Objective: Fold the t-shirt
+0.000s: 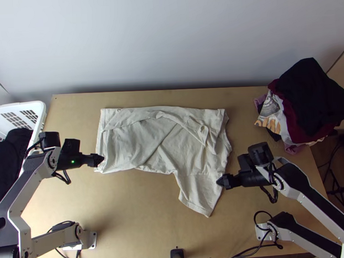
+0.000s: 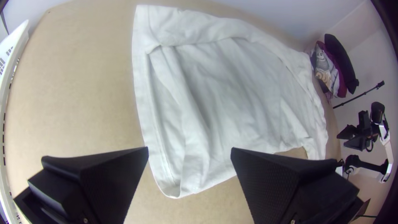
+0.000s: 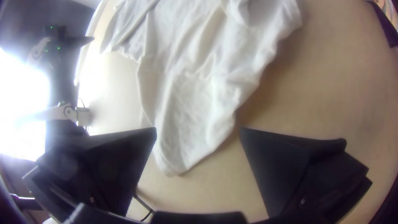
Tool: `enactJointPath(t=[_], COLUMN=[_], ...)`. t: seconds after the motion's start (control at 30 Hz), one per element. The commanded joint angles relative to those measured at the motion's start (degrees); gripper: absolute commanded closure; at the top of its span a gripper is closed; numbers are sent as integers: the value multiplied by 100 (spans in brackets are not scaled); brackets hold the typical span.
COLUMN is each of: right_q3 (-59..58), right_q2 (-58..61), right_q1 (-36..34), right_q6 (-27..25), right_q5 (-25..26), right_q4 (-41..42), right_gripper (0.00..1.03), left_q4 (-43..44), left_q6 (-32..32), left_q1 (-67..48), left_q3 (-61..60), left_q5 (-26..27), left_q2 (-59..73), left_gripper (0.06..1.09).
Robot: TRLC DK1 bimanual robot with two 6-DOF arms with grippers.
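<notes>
Left gripper (image 2: 189, 149) and right gripper (image 3: 198, 129) gape wide beside the cream T-shirt (image 1: 150, 143), rumpled on the wooden table (image 1: 130, 208), probably light and limp, best pinched at hem corner (image 2: 171, 187) and sleeve (image 1: 200, 191).

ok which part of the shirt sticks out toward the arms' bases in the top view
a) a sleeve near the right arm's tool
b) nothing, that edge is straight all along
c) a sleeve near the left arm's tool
A: the sleeve juts down from the shirt, beside the right arm's tool.
</notes>
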Motion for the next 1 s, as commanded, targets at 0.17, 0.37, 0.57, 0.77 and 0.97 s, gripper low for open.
enactJointPath(t=[0.17, 0.37, 0.57, 0.77, 0.97], right_q3=[41, 287, 261, 261, 190], right_q2=[128, 242, 400, 594, 699], right_q1=[753, 1096, 1395, 1571, 1702], right_q6=[-206, -303, -312, -364, -399], right_q5=[-335, -396, -537, -537, -563], right_q4=[-580, -1125, -1160, -1134, -1046], right_gripper=[10, 10, 10, 10, 10], left_q4=[273, 36, -140, -140, -61], left_q6=[-21, 50, 287, 357, 304], left_q1=[73, 38, -41, -138, -191], left_q3=[-254, -421, -588, -676, -640], left_q5=[-51, -95, -95, -104, -86], left_q2=[190, 84, -30, 40, 190], left_gripper=[12, 12, 12, 12, 12])
